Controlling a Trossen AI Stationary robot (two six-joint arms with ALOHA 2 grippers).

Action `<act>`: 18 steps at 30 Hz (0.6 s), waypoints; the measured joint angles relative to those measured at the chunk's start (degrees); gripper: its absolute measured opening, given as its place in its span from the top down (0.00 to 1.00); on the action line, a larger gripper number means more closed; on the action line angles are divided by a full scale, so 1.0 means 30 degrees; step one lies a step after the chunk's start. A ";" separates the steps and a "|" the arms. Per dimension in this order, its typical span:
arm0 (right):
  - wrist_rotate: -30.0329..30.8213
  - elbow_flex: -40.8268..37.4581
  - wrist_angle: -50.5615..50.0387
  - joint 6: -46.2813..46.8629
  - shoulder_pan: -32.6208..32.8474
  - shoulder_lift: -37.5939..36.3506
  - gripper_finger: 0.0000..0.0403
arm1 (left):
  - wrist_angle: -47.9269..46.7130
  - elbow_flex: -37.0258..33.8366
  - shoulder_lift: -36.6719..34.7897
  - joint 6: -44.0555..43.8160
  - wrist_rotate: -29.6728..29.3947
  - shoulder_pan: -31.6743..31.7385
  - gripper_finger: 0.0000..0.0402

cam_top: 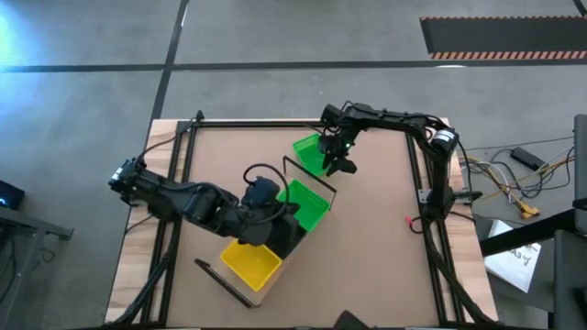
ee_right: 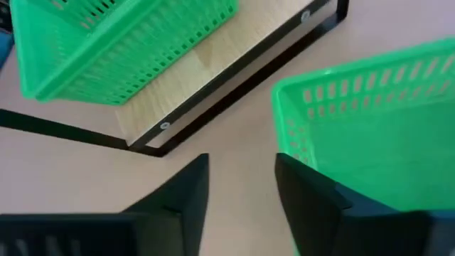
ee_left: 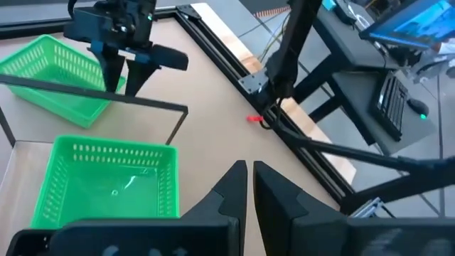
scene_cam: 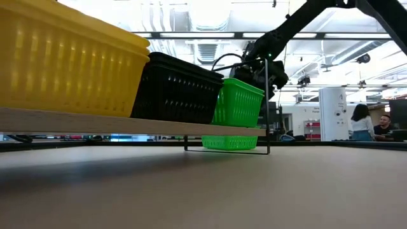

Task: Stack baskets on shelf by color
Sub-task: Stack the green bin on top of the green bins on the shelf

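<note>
Right wrist view, green basket point(ee_right: 370, 121) beside open right gripper point(ee_right: 242, 186)

Being lit brightly and evenly from overhead, with ceiling lights point(scene_cam: 210, 16) glaring white in the low view. Casting only soft shadows beneath the shelf point(scene_cam: 127, 124). Blurring close up on the right gripper point(ee_right: 238, 195) fingers.

No lettering, label, brand or number can be read anywhere. The white sheets point(cam_top: 515, 255) lying just beyond the right edge of the worktop point(cam_top: 367, 229) carry print too small to read.
</note>
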 joint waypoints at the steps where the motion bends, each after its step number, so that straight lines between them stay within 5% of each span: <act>1: 0.0007 0.0006 0.0177 -0.0299 0.0006 -0.0037 0.62 | 0.0051 -0.0002 -0.0004 -0.0002 -0.0011 0.0084 0.98; 6: 0.1104 0.0000 0.1160 -0.0798 0.0314 -0.0032 0.56 | 0.0040 -0.0002 0.0000 -0.0005 -0.0048 0.0373 0.98; 18: 0.2878 -0.0896 0.3529 -0.0811 0.0517 -0.0004 0.62 | 0.0040 -0.0002 0.0000 -0.0002 -0.0037 0.0492 0.98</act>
